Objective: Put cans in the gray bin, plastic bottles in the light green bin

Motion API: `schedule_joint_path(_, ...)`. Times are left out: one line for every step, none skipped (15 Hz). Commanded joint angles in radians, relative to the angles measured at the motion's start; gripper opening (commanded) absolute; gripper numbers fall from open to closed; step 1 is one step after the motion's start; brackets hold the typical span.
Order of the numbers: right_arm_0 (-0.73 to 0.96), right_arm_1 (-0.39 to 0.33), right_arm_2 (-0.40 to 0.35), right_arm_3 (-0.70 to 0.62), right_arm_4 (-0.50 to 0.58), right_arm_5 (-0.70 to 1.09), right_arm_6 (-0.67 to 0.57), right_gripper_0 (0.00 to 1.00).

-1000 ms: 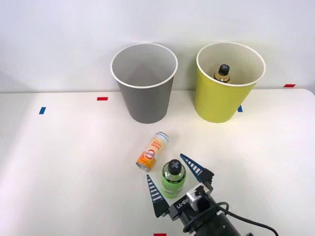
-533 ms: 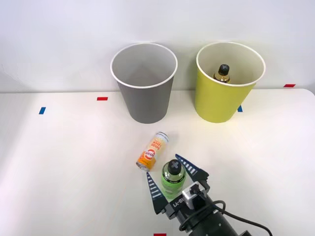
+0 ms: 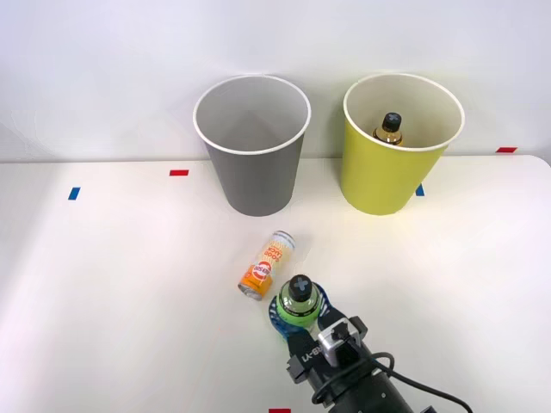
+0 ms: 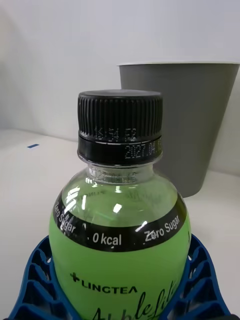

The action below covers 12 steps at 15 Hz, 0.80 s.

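Note:
A bright green plastic bottle (image 3: 299, 302) (image 4: 120, 235) with a black cap stands upright near the table's front, and my right gripper (image 3: 300, 315) (image 4: 117, 295) is shut on its body, blue fingers (image 4: 37, 285) hugging both sides. Just to its left the orange and white can (image 3: 267, 264) lies on its side, apart from the gripper. At the back stand the gray bin (image 3: 251, 144) (image 4: 195, 120) and the light green bin (image 3: 398, 144). An amber-brown bottle (image 3: 389, 128) with a black cap stands inside the light green bin.
Red tape marks (image 3: 179, 172) and two blue ones (image 3: 74, 193) lie on the white table (image 3: 112, 284). A white wall rises behind the bins. The table's right edge curves off near the far right corner (image 3: 538, 163).
The fingers were spread wide around the green bottle and have closed onto it. The gripper slid slightly forward and left; the bottle shifted a little toward the can.

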Motion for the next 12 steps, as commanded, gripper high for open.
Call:
schedule_joint_path(0.018, 0.019, -0.018, 0.000, 0.008, -0.005, 0.002, 0.00)
schedule_joint_path(0.023, 0.019, -0.020, 0.000, 0.013, -0.009, 0.002, 0.00)
schedule_joint_path(0.027, 0.019, -0.021, 0.000, 0.021, -0.019, -0.001, 0.00)
schedule_joint_path(0.032, 0.022, -0.023, -0.001, 0.028, -0.028, -0.003, 0.00)
schedule_joint_path(0.038, 0.026, -0.032, -0.006, 0.044, -0.034, -0.007, 0.00)
schedule_joint_path(0.049, 0.030, -0.044, -0.020, 0.047, -0.034, -0.009, 0.00)
schedule_joint_path(0.058, 0.036, -0.059, -0.048, 0.051, -0.020, -0.011, 0.00)
schedule_joint_path(0.070, 0.040, -0.093, -0.095, 0.051, 0.043, -0.012, 0.00)
schedule_joint_path(0.081, 0.043, -0.129, -0.143, 0.051, 0.098, -0.012, 0.00)
schedule_joint_path(0.084, 0.050, -0.152, -0.178, 0.048, 0.130, -0.017, 0.00)
schedule_joint_path(0.085, 0.062, -0.188, -0.225, 0.028, 0.181, -0.021, 0.00)
schedule_joint_path(0.084, 0.082, -0.225, -0.270, -0.001, 0.228, -0.021, 0.00)
